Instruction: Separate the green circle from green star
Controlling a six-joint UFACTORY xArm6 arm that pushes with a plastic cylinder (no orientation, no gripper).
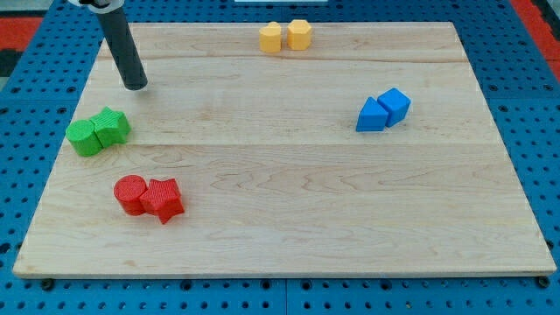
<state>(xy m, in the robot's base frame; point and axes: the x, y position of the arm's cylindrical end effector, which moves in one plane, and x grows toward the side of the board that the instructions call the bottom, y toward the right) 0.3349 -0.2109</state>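
Observation:
The green circle (85, 138) and the green star (111, 126) lie touching each other near the left edge of the wooden board, the circle on the view's left, the star on its right. My tip (136, 87) rests on the board above and a little to the right of the green star, with a gap between them.
A red circle (130, 193) and a red star (164, 199) touch at the lower left. Two yellow blocks (285, 37) sit side by side at the top edge. A blue triangle (371, 115) and a blue cube (395, 105) touch at the right. The wooden board (297, 192) lies on a blue pegboard.

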